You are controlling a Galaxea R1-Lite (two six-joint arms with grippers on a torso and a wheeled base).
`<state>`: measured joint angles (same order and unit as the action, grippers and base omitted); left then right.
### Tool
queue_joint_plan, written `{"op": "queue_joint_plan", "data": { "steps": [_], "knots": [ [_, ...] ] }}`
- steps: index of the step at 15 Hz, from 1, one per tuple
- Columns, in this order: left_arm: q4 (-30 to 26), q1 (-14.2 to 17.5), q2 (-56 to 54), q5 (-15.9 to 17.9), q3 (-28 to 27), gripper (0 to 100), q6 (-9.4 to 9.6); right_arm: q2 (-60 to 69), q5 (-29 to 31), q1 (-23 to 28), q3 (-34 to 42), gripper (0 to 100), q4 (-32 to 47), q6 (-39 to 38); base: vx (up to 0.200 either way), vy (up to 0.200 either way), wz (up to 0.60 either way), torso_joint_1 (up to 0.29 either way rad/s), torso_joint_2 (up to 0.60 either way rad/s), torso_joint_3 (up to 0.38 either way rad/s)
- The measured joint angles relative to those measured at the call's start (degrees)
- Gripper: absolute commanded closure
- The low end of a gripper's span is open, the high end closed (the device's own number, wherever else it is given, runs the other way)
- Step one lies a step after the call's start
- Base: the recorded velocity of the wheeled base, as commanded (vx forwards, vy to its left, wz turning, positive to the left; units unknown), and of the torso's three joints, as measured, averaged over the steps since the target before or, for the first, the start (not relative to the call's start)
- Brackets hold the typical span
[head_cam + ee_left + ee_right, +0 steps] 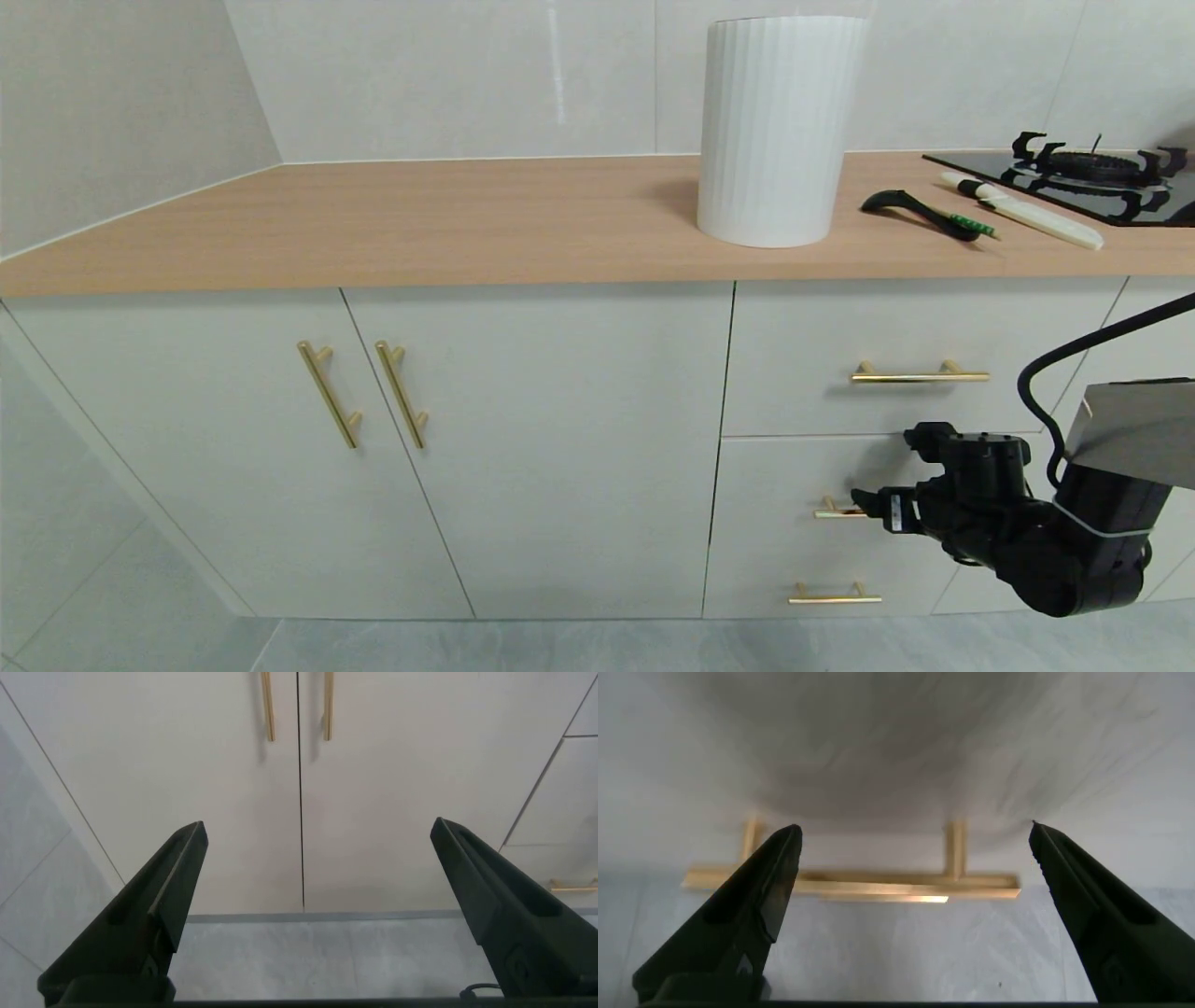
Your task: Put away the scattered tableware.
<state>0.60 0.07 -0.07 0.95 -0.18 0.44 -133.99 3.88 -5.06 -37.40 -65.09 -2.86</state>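
1. The right fingers (pixel 747 905) are spread wide and hold nothing. The brass drawer handle (pixel 850 882) lies just beyond their tips, about centred in the gap. It does not look touched yet.
2. The step in hand is probably opening this middle drawer (pixel 794 476) to make room for the tableware.
3. In the wrist view the gap runs along the bar, not across it. A turn of the wrist, or one finger hooked behind the bar, looks necessary before closing.
4. Take the bar between its two posts and seat it deep, so it cannot slip off the tips.
5. Pull straight out and level, because a slanted pull could jam the drawer.
6. The black ladle (pixel 920 210) and white knife (pixel 1027 210) lie well above these fingers on the worktop (pixel 420 224), between a white ribbed canister (pixel 770 131) and the stove (pixel 1092 173).
7. The left fingers (pixel 159 896) are also apart and empty, and face the cupboard doors (pixel 374 812).
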Motion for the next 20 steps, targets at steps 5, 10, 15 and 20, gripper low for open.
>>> {"op": "queue_joint_plan", "data": {
  "steps": [5, 10, 15, 20],
  "knots": [
    [0.00, 0.00, 0.00, 0.02, 0.00, 0, 0.00, -1.90, 0.37, -0.01, -1.01, 0, -0.38, 0.05, 0.000, 0.000, 0.00, 0.000, 0.00, 0.000],
    [-0.02, 0.00, 0.00, 0.00, 0.00, 0, 0.00, -2.47, 0.41, 0.00, 0.26, 0, -0.73, 0.88, 0.000, 0.000, 0.00, 0.000, 0.00, 0.000],
    [-0.02, 0.00, 0.00, 0.02, 0.00, 0, -0.04, -1.77, 0.22, -0.04, 3.19, 0, -0.85, 2.62, 0.000, 0.000, 0.00, 0.000, 0.00, 0.000],
    [-0.02, 0.00, 0.00, 0.02, 0.00, 0, 0.00, 6.49, -0.40, -0.26, 12.19, 0, -1.80, 3.08, 0.000, 0.000, 0.00, 0.000, 0.00, 0.000]
  ]
}}
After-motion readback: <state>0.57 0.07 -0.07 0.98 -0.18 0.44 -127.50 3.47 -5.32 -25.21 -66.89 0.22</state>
